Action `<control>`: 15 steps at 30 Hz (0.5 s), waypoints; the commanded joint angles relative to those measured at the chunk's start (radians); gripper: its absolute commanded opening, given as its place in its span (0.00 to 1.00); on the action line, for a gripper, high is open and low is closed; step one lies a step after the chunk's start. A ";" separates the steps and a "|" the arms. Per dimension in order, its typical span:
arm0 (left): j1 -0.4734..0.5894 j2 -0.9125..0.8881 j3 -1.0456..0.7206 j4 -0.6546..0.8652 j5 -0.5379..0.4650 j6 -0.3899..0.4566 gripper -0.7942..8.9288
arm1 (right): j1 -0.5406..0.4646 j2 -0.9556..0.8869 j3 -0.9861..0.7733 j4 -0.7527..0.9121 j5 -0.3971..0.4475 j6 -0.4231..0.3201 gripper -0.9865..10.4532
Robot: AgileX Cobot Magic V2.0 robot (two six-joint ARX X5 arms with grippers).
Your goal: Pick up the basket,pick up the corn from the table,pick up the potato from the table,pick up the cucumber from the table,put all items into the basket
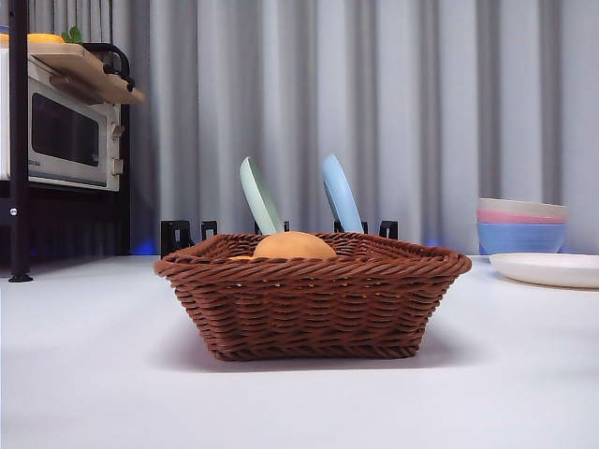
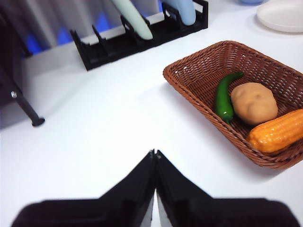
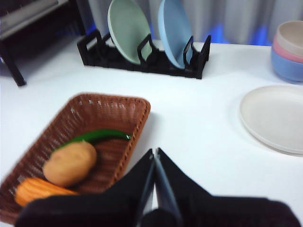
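Dark-brown woven wicker, a wide shallow basket (image 1: pixel 314 295) stands on the white table (image 1: pixel 84 374) nearest to me. Inside it lie three toy vegetables: the smooth tan egg-shaped potato (image 2: pixel 253 103) in the middle, the slim glossy green cucumber (image 2: pixel 224 99) just beside it, and the ridged orange-yellow corn (image 2: pixel 277 133) touching the potato on its other side. From the low front view only the top of the potato shows above the braided rim. The left gripper (image 2: pixel 155 153) hangs over bare table beside the basket, its two black jaws pressed together. The right gripper (image 3: pixel 154 152) hangs near the basket's other side, jaws also pressed together, holding nothing. Behind the basket is a black plate rack (image 3: pixel 142 59) with a pale green plate (image 3: pixel 129 28) and a light blue plate (image 3: pixel 175 30) standing upright.
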 commanded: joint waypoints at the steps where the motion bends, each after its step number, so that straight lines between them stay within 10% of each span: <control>1: 0.002 0.005 -0.005 -0.018 0.001 -0.056 0.08 | 0.002 -0.010 -0.007 0.004 0.006 0.176 0.09; 15: 0.002 0.010 -0.005 -0.023 0.002 -0.068 0.08 | 0.002 -0.006 -0.006 0.014 0.002 0.217 0.09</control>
